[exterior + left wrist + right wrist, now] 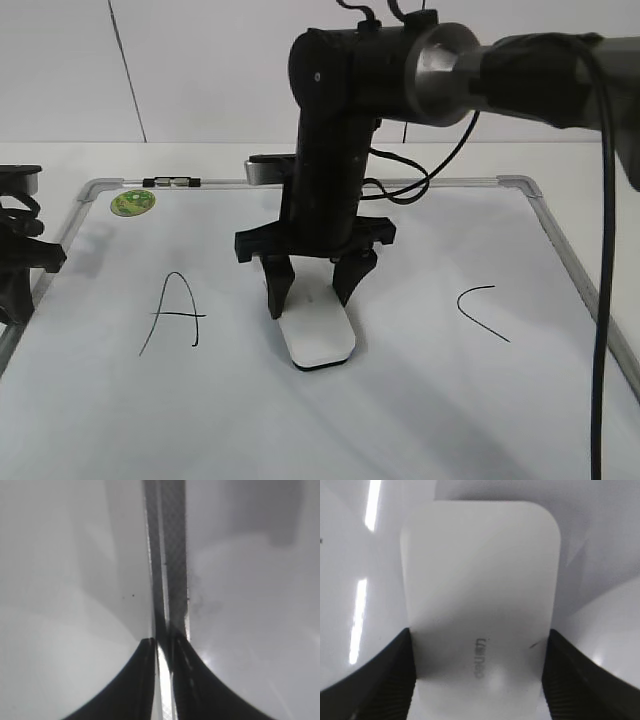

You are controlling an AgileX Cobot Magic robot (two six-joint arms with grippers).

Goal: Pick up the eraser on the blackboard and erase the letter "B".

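You are looking at a task that seems to be mid-way. In the lower centre of the exterior frame, the eraser (pixel 318 338) is lying flat on the blackboard (pixel 420 400), between the "A" (pixel 172 312) at centre left and the "C" (pixel 482 312) at centre right. No letter "B" is showing anywhere; the spot where it would stand is covered by the eraser and arm, so you cannot tell whether it is already wiped or merely hidden.

The right gripper (pixel 312 290) is reaching down from above, and its jaws are straddling the far end of the eraser. In the right wrist view the two dark fingers (pixel 380 680) are pressing against both long sides of the white block (pixel 480 605), so you are gripping it at about its own width.

The left gripper (pixel 162 680) is parked at the left edge of the exterior frame, its jaws nearly together on the board's metal frame (pixel 170 555), gripping it. Further back, a green sticker (pixel 132 202) is sitting at the upper left corner.
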